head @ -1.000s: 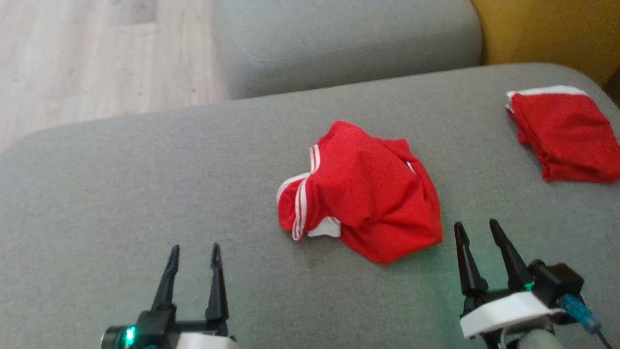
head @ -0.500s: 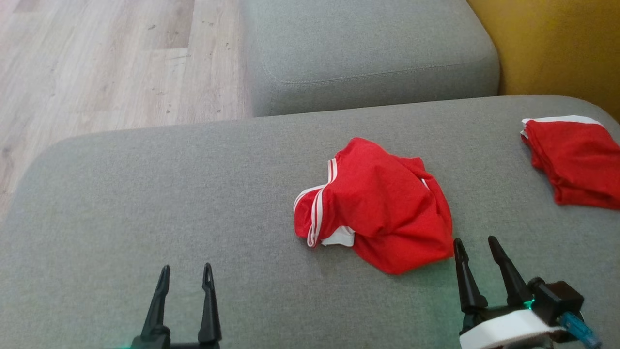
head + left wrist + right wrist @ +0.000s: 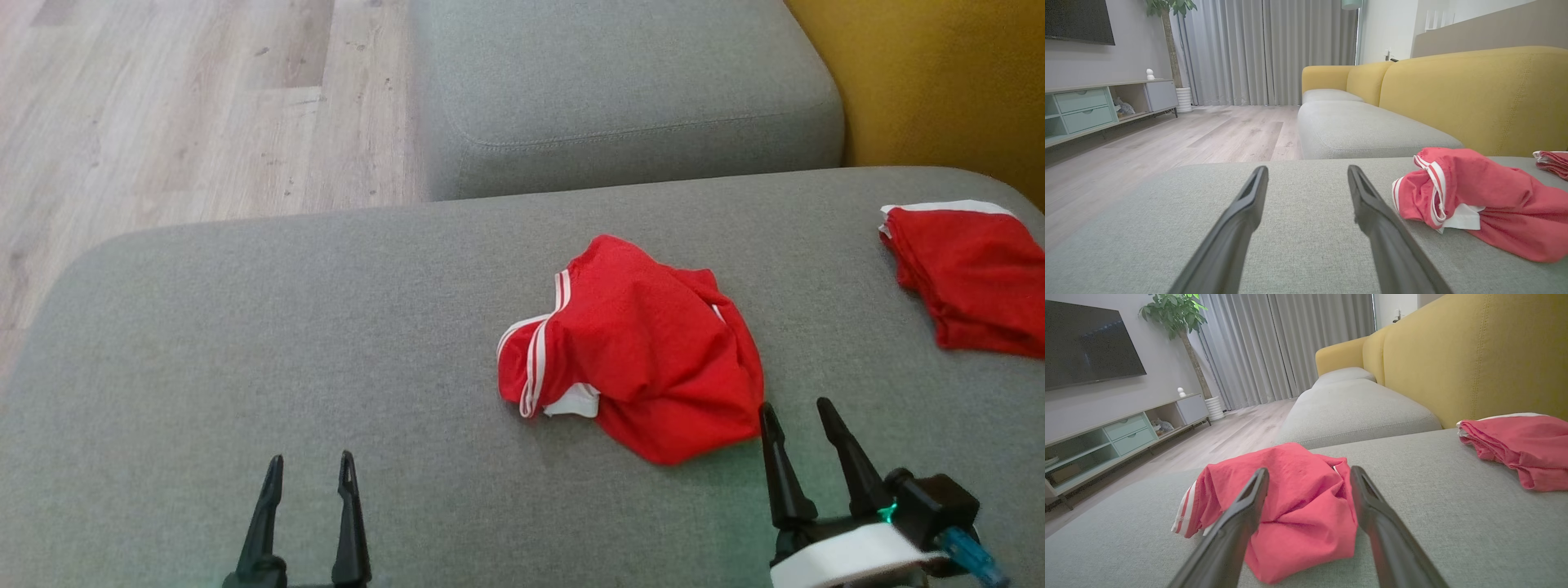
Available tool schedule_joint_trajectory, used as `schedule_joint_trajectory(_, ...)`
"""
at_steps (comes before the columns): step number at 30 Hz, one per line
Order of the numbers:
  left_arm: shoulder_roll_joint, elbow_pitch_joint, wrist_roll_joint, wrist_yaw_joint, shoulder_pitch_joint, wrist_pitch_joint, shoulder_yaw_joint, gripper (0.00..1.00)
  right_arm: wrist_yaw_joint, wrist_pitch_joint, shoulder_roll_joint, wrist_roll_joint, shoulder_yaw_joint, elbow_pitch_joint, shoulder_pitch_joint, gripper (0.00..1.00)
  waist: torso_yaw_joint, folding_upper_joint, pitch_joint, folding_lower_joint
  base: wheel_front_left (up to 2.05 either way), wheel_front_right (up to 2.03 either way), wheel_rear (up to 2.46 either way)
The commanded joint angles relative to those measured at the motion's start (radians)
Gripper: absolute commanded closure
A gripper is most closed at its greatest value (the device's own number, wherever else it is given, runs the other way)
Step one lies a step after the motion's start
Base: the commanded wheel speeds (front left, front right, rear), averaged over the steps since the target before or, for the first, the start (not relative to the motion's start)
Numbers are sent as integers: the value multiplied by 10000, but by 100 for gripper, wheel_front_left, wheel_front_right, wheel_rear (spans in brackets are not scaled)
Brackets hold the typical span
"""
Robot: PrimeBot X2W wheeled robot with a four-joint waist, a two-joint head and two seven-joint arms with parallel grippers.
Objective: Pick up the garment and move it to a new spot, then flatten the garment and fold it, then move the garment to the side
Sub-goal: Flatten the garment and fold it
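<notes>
Lower right: right gripper (image 3: 793, 403), spread and empty, just beside the crumpled garment (image 3: 645, 359). Lower left: left gripper (image 3: 311, 456), likewise spread. Pinch a thick fold; lift straight up.

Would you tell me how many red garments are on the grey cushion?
2. A crumpled red garment lies in the middle, just ahead of the right gripper; a folded red garment sits far right, partly cut off.

The folded red garment (image 3: 967, 273) runs off the head view's right edge; the left tool (image 3: 311, 457) is cropped at the bottom.
</notes>
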Motion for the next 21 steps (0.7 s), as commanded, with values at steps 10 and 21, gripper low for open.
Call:
schedule_joint_trajectory(10,-52,-141,187,-42,-329,-95,310,0,-7,-38,-36,42,266,-353,-94,0,-35,-1,-58,0,0,0,0)
schedule_joint_trajectory(21,-53,31,67,39,-505,-95,101,0,-7,-38,-189,99,515,-449,-271,0,-385,-1,274,0,0,0,0)
